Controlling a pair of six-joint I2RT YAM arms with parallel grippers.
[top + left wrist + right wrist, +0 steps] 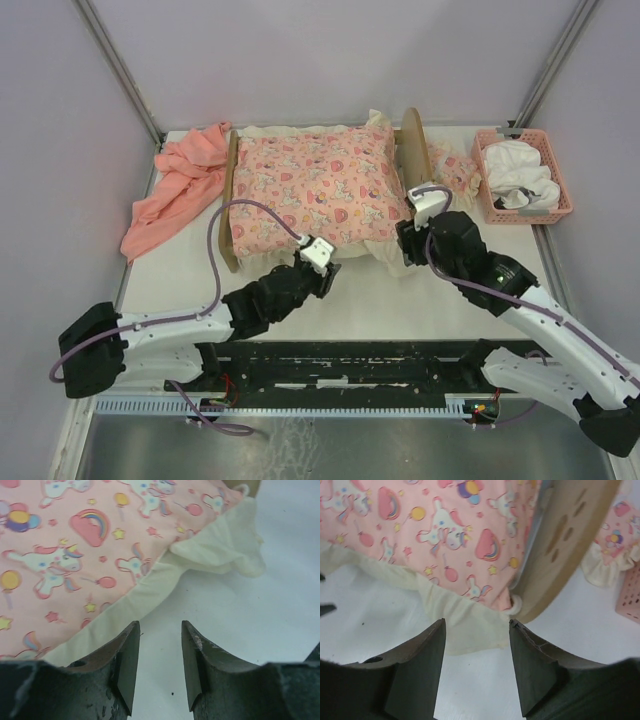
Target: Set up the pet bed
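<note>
Pink blanket point(310, 185) covers the pet bed point(231, 200), left claw point(157, 670) and right claw point(477, 665) spread empty at its hem, frilled pillow point(455, 166) not yet placed.

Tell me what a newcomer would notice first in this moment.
A pink unicorn-print cover with a cream frill dominates, spread over the light-wood pet bed at the middle back of the white table. The left gripper and right gripper hover open at its near frilled edge. A crumpled salmon-pink cloth lies left of the bed; a pink plastic basket holding white fabric stands right of it.
</note>
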